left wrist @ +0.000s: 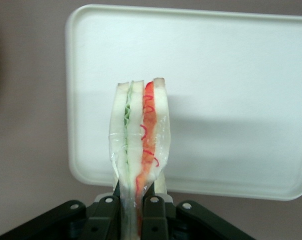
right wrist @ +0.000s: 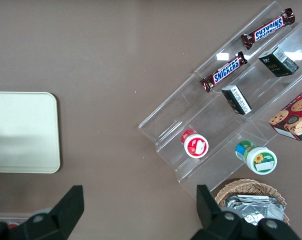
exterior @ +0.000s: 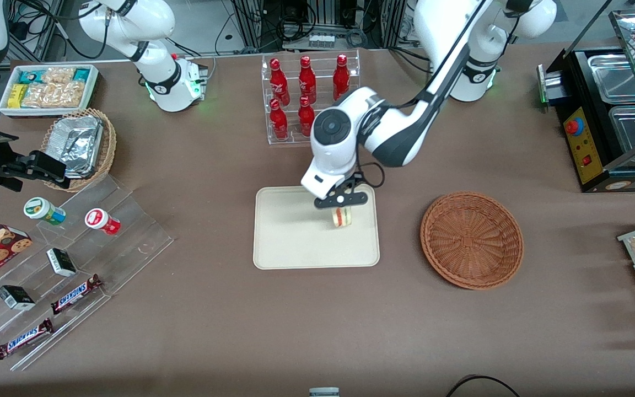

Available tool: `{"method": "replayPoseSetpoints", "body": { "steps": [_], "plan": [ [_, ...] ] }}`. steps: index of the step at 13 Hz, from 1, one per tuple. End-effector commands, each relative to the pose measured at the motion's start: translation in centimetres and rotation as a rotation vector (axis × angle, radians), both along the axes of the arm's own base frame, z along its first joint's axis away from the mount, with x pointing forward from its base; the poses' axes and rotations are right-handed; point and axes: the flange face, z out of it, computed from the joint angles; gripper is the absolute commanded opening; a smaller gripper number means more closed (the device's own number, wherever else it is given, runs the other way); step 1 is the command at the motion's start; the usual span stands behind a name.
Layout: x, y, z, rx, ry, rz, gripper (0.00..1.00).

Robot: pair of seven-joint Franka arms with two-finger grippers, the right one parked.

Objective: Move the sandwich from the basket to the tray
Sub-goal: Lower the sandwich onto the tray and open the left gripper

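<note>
Your gripper (exterior: 342, 205) is over the tray (exterior: 290, 242), above the half that lies farthest from the front camera and slightly toward the working arm's end. You can see its fingers (left wrist: 153, 212) closed tight on the sandwich (left wrist: 139, 137), one at each side of the wedge, so the cut edge with red and green layers faces the wrist camera. The sandwich (exterior: 342, 216) hangs well above the tray surface. The basket (exterior: 472, 240) sits on the tabletop (exterior: 317, 331) beside the tray, apart from it.
</note>
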Motion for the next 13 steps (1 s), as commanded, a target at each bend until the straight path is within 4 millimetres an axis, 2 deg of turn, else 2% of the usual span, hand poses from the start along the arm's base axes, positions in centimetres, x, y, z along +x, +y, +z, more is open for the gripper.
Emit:
{"method": "replayPoseSetpoints", "body": {
  "steps": [1,3,5,7,11,12,13],
  "plan": [
    [-0.1,-3.8,-3.2,-0.021,-0.032,-0.045,0.0],
    [0.1,-4.1,-4.6,-0.026,-0.043,-0.049,0.0],
    [-1.4,-5.8,-5.8,-0.041,-0.061,-0.082,0.0],
    [-1.2,-5.5,-7.0,-0.029,-0.053,-0.079,0.0],
    [0.0,-4.9,-7.2,-0.049,-0.077,-0.06,0.0],
    [0.7,-4.3,-7.1,-0.045,-0.083,-0.045,0.11],
    [0.8,-4.2,-7.2,-0.041,-0.085,-0.053,0.51]
  ]
}}
